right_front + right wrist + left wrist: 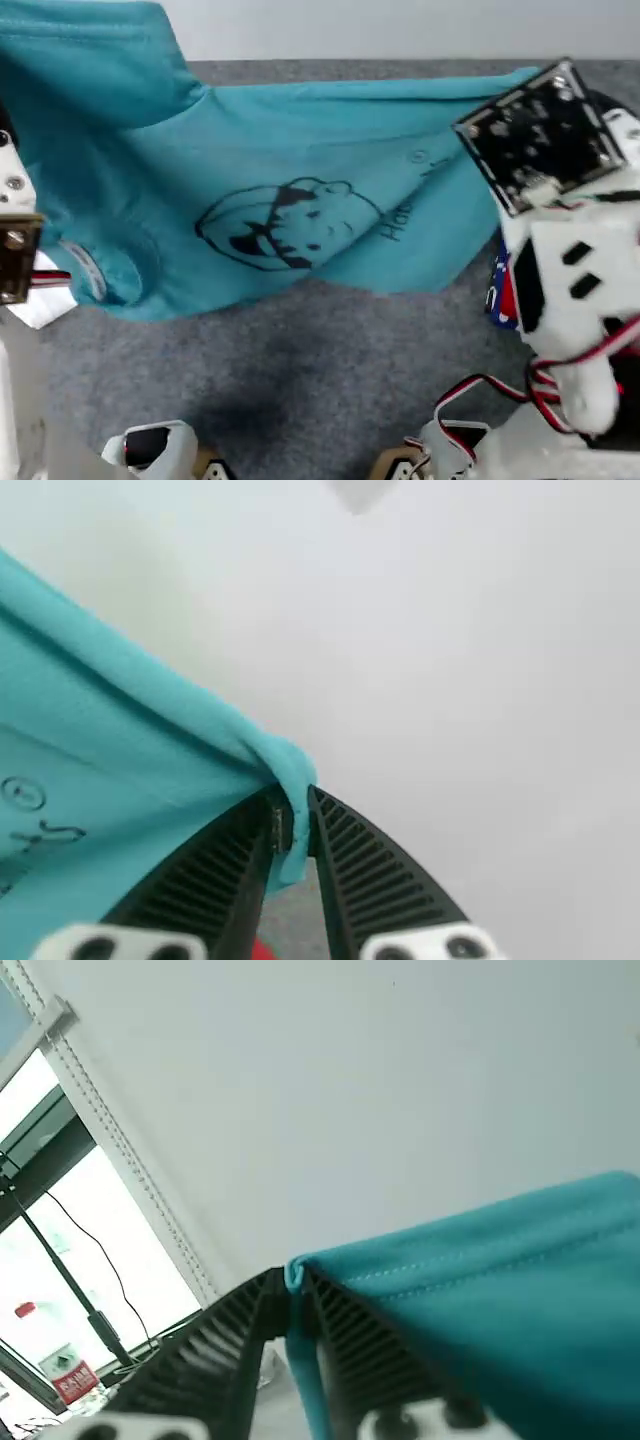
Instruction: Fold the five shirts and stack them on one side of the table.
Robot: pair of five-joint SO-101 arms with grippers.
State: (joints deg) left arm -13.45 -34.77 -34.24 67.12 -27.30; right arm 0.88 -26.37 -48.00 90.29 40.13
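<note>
The teal shirt [300, 170] hangs stretched between the two arms, its long axis running left to right across the bench [300, 360]. The printed face is turned up toward the high camera.

The left gripper [295, 1295] is closed on a stitched edge of the shirt, and the cloth falls away from that pinch toward the right. The right gripper [295, 825] is closed on a bunched fold at the opposite end, with the cloth running away from it toward the left. So each arm holds one end, and the shirt's body lies between them, not nearer to either.

From the high view the loose lower edge sags toward the near side of the bench, lowest at the left by the left arm [20, 250]. Whether it touches the surface cannot be told. A red and blue item [500, 290] lies just beside the right arm [570, 290], partly under the shirt's right end.

The next move probably depends on this span. To lay the shirt flat for folding, both ends would have to come down together, keeping the left-to-right line taut so that the hanging edge lands first without wrinkling.
</note>
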